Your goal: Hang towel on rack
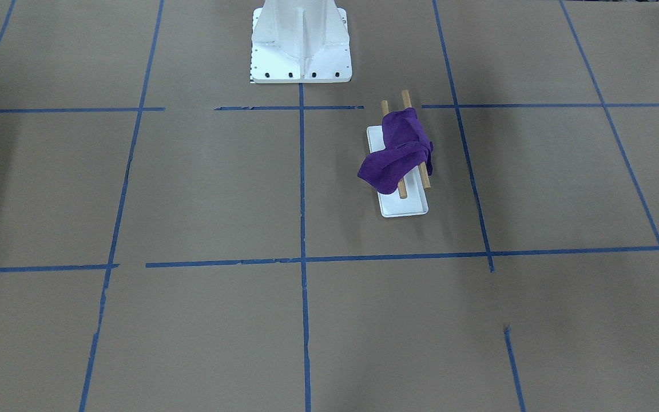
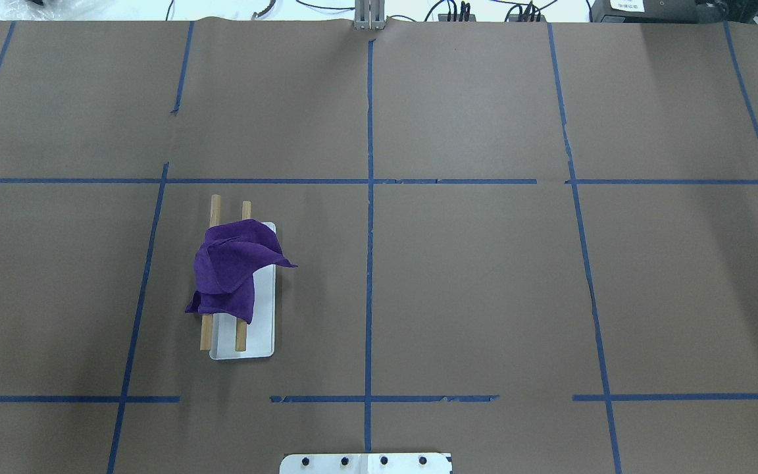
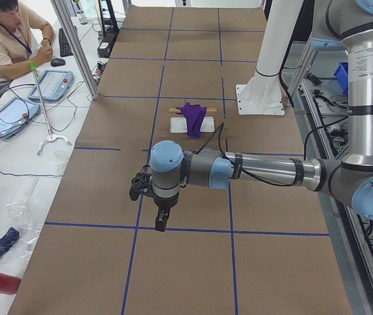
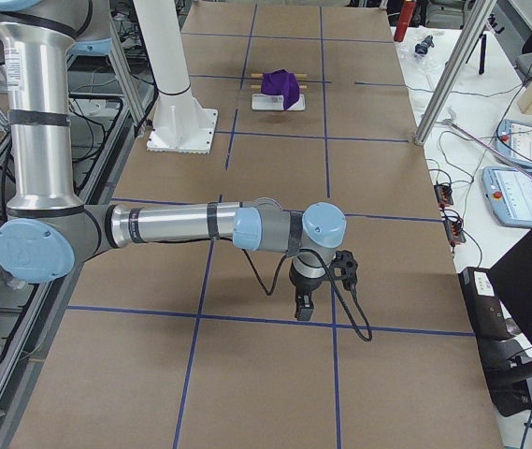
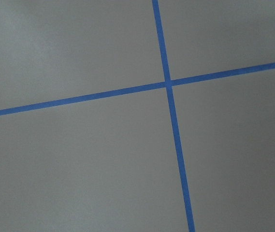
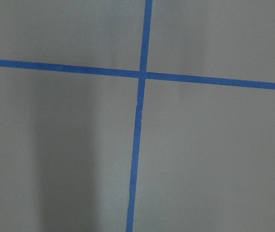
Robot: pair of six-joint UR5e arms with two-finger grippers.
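Left jaws: seen only in the left side view, at the lower middle of the frame on the left arm (image 3: 258,170), pointing down at the surface (image 2: 484,296) near a tape crossing; released or clenched, I cannot tell
Towel (image 2: 231,270): purple, left of centre in the overhead view, bunched across both dowels of the rack (image 2: 264,332); one flap hangs over the left dowel and a pointed corner juts right, past the tray edge
Rack: white tray with both dowel ends bare above and below the cloth
Right jaws: seen only in the right side view, lower middle of the frame on the right arm (image 4: 172,224), pointing down; their state cannot be told
Progress: the hang looks done
Risk: the cloth sits crumpled and uneven, so the heavier fold could likely drag it off a dowel; any tug to tidy it might pull it free or shift the light rack
Towel against jaws: well apart from both, far up the frame in each side view; both wrist views show only bare surface and tape
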